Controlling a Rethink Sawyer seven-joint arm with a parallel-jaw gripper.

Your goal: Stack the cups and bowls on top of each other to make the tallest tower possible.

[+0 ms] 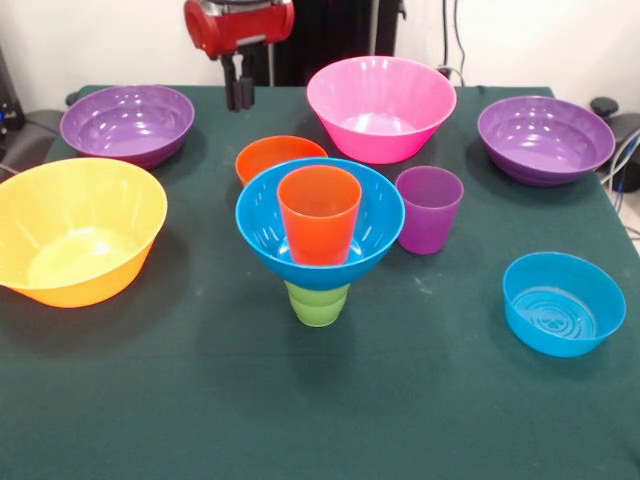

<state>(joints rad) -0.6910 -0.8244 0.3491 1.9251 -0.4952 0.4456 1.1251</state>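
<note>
At frame centre, the tower [320, 250] has three pieces: green cup, blue bowl, orange cup. Other bowls wait unstacked. The hand [240, 95], upper left, hangs narrow and empty.

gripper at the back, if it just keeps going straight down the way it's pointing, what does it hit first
Probably bare table: the gripper points down between the left purple bowl and small orange bowl. Depth is uncertain.
</note>
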